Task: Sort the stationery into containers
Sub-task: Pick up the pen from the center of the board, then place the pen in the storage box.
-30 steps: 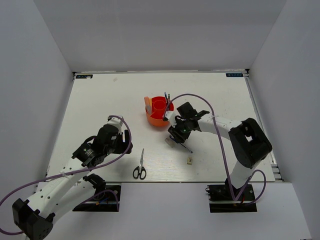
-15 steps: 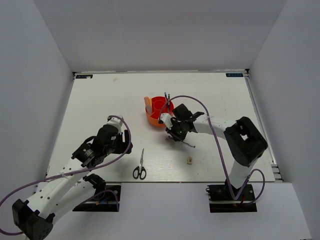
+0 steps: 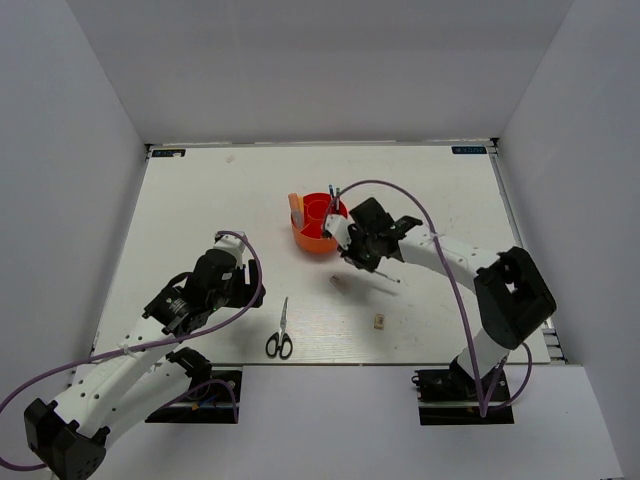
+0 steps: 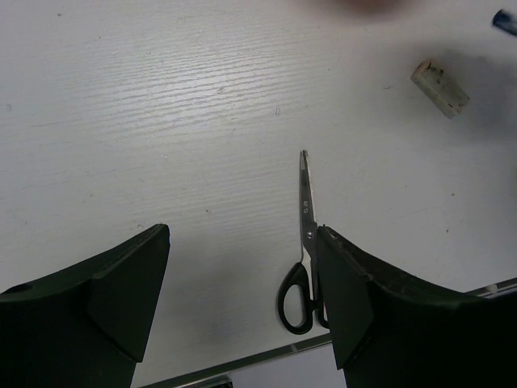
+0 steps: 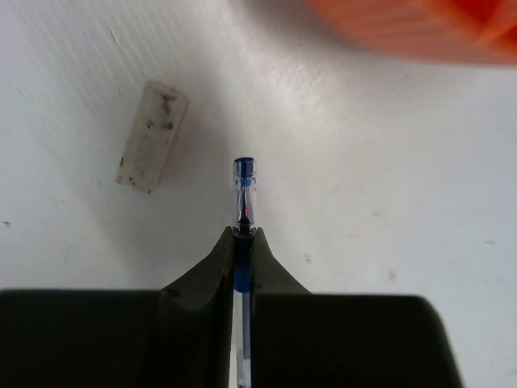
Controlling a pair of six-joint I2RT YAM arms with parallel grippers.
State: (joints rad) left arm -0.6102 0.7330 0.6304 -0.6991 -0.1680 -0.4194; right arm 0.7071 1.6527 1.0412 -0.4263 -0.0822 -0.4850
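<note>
Two hands: the right hand (image 5: 244,236) is clamped on a blue pen (image 5: 244,186) near the orange tub (image 3: 310,240) and the eraser (image 5: 152,136) (lying on the surface (image 4: 161,97)); the left hand (image 4: 242,242) hovers, fingers apart, above the scissors (image 4: 305,234).

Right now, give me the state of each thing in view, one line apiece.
Right gripper: shut on the blue pen.
Left gripper: open, empty.
Scissors: blades closed, flat on the table.
Eraser: loose on the table.
Beige cube: loose on the table.
Orange tub: upright, dark pens standing inside.
</note>
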